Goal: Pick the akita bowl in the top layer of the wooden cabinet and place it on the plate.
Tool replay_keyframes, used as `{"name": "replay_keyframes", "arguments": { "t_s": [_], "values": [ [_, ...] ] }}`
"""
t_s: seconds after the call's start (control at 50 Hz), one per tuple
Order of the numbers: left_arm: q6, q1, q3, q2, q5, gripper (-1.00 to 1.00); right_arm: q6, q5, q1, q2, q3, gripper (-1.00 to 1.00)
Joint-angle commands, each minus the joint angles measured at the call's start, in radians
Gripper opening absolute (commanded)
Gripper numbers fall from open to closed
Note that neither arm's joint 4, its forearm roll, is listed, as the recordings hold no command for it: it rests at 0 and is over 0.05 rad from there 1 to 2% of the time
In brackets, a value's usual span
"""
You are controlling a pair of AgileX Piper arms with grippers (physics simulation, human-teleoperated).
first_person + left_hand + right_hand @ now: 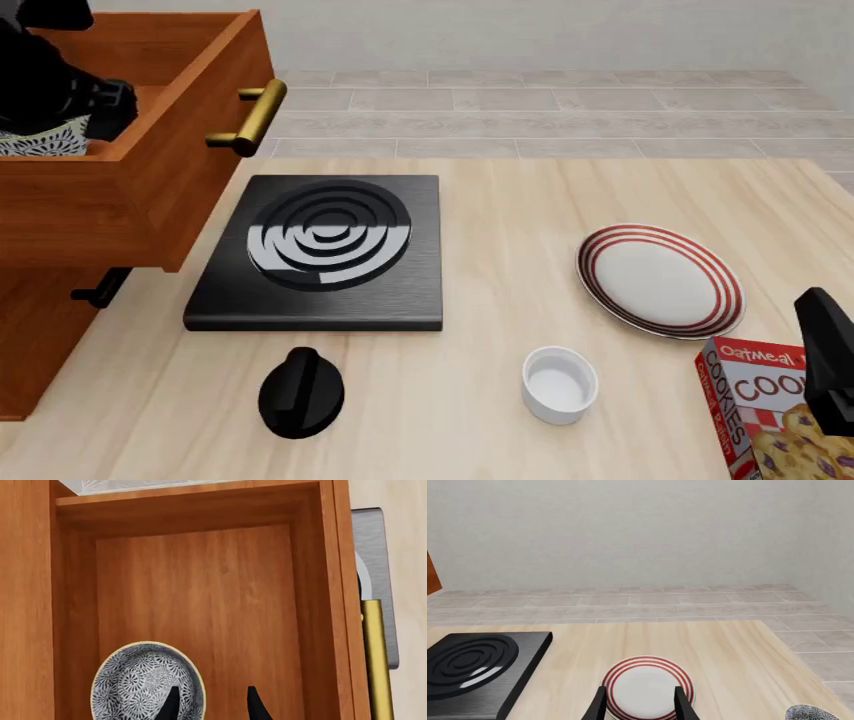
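Observation:
The wooden cabinet [38, 345] stands at the table's left with its top layer [150, 190] pulled out. The akita bowl [143, 677], dark-and-white patterned, rests on the drawer floor [200, 600]; in the front view only a sliver of the bowl [40, 140] shows behind the drawer wall. My left gripper [212, 707] is open inside the drawer, one fingertip [172, 702] over the bowl's edge and the other beside it. The red-ringed plate [661, 280] lies on the table at right. My right gripper [640, 707] is open, hovering short of the plate [647, 687].
A black stove slab [320, 250] sits beside the cabinet, under the drawer's brass handle [254, 115]. A black knob-like object [302, 392], a white ramekin [561, 383] and a cookie box [781, 410] lie toward the front. The left arm [60, 90] hangs over the drawer.

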Motion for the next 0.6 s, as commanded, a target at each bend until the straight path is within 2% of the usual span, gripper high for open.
{"name": "replay_keyframes", "arguments": {
  "t_s": [0.02,0.18,0.2,0.24,0.28,0.6],
  "values": [
    [-0.006,-0.006,0.026,-0.003,-0.017,1.0,0.0,0.0,0.0,0.0,0.0,1.0],
    [-0.005,-0.018,0.035,-0.012,-0.012,1.0,0.0,0.0,0.0,0.0,0.0,1.0],
    [0.0,-0.009,0.035,-0.011,-0.012,-1.0,0.0,0.001,-0.001,0.0,0.0,1.0],
    [0.055,0.026,0.017,-0.008,-0.018,-1.0,0.0,0.001,-0.001,0.0,0.0,1.0],
    [0.018,0.002,0.011,-0.007,-0.009,-1.0,0.0,0.0,0.0,0.0,-0.001,1.0],
    [0.016,-0.04,-0.023,-0.016,0.015,-1.0,0.001,0.001,0.0,0.0,-0.001,1.0]
  ]
}}
